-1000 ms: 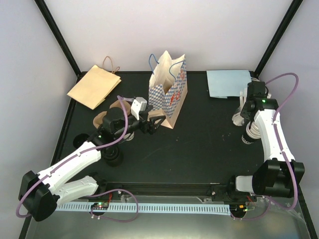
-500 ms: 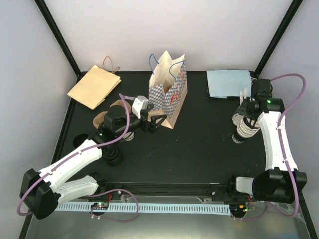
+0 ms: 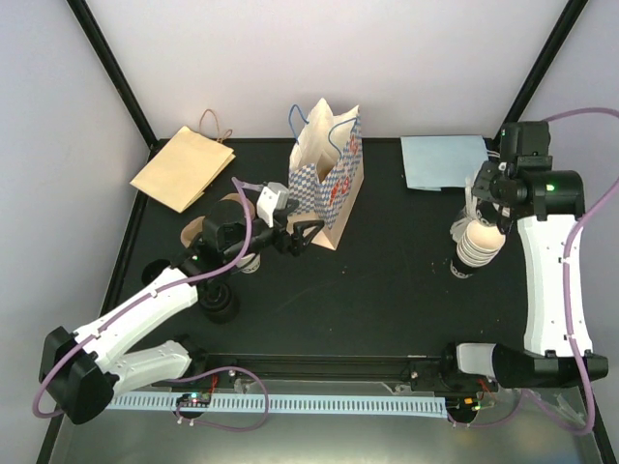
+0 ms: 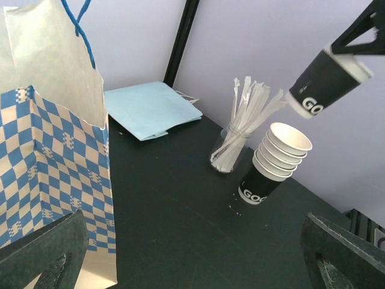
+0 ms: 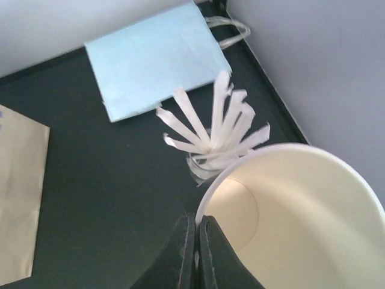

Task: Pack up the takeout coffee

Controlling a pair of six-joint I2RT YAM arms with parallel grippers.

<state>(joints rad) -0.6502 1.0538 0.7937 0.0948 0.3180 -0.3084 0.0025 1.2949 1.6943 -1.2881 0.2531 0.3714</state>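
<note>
A blue-and-white checkered paper bag [image 3: 329,179] stands open at the back middle; it also shows in the left wrist view [image 4: 48,168]. My left gripper [image 3: 302,235] is open and empty next to the bag's base [image 4: 192,259]. My right gripper [image 3: 486,205] is shut on the rim of a black paper cup with a cream inside [image 5: 301,223]. It holds the cup in the air [image 4: 325,81], above and apart from the stack of black cups [image 4: 274,162] at the right [image 3: 466,261]. A glass of white stirrers [image 5: 216,129] stands beside the stack.
A light blue bag [image 3: 443,159] lies flat at the back right. A brown paper bag [image 3: 184,167] lies flat at the back left. Brown cardboard pieces [image 3: 198,230] and black round items [image 3: 220,304] sit by the left arm.
My right gripper has risen with one cup, lifting it off the stack. My left gripper has shifted slightly by the bag's base.
</note>
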